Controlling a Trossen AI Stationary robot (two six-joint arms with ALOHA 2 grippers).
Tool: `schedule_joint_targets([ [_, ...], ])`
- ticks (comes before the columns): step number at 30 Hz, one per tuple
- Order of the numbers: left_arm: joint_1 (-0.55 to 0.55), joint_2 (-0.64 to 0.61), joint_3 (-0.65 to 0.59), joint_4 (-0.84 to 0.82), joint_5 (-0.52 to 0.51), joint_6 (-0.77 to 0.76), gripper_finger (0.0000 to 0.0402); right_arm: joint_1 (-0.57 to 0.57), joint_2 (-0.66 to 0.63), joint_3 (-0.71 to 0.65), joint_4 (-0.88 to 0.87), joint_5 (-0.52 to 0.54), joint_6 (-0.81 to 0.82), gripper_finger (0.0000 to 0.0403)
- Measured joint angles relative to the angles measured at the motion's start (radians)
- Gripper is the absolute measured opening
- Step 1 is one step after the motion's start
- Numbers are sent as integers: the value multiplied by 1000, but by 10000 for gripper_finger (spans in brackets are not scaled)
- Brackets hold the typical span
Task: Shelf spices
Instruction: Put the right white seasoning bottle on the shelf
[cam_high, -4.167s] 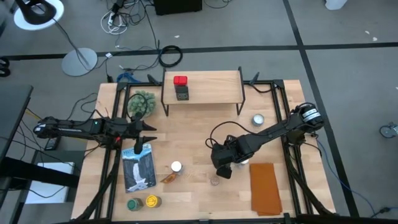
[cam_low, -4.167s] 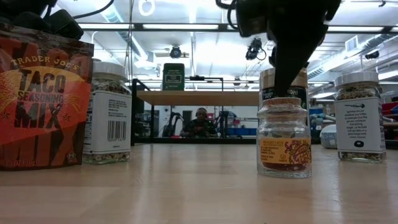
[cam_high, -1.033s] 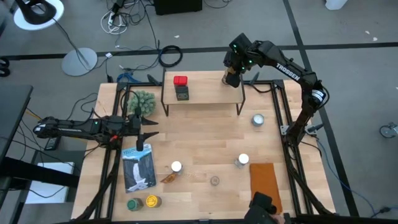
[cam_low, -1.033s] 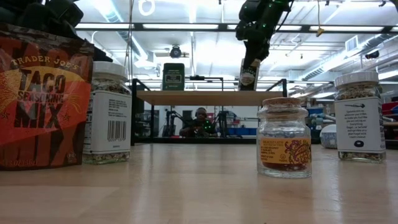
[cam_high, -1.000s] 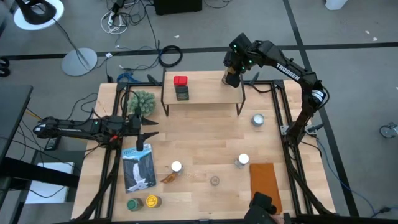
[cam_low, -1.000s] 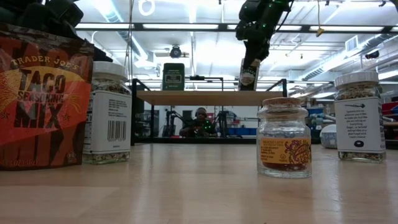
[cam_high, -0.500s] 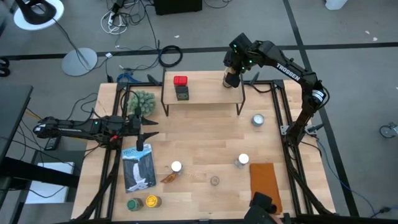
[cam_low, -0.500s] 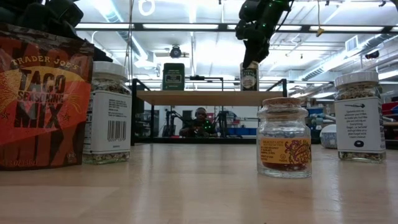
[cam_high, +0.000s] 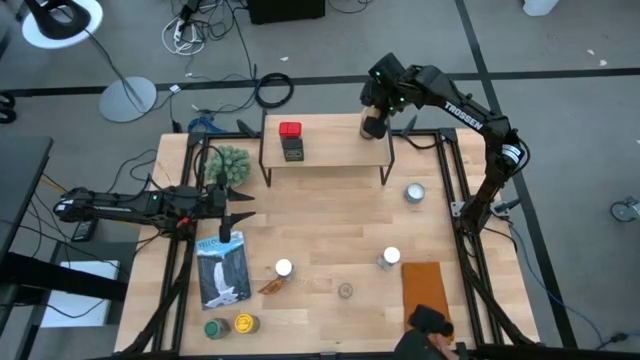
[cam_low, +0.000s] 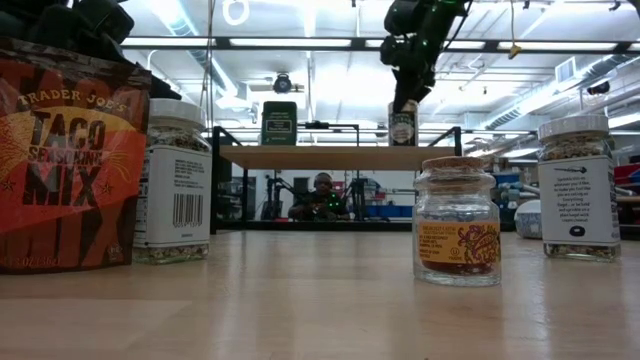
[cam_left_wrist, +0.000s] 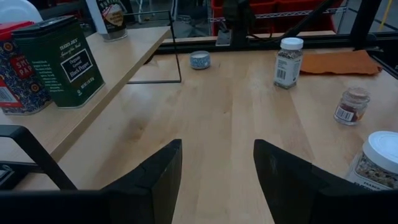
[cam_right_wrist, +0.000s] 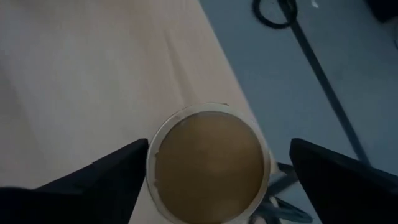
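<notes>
Brown-lidded round spice jar (cam_high: 372, 125) upright on light wooden shelf (cam_high: 330, 140), right gripper (cam_right_wrist: 208, 163) spread above it, left gripper (cam_left_wrist: 214, 171) parted, empty.

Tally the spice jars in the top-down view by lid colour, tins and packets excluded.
White-lidded jars: 2
Green-lidded jar: 1
Yellow-lidded jar: 1
Cork-topped jar: 1
Brown-lidded jar: 1
Total: 6
</notes>
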Motion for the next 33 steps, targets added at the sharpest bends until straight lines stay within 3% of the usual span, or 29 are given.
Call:
schedule_joint_targets([
  [4, 0, 0, 0, 0, 0, 4, 204, -3, -4, 0, 0, 13, -2, 370],
  [13, 0, 0, 0, -1, 0, 5, 204, -2, -68, 0, -2, -141, 5, 364],
  [25, 0, 0, 0, 0, 0, 6, 204, -1, -242, -7, -75, -143, 150, 366],
  [29, 0, 0, 0, -1, 0, 7, 204, 21, -358, -107, -77, -131, 204, 365],
  [33, 0, 0, 0, 0, 0, 27, 204, 64, -520, -321, 0, -90, 302, 363],
])
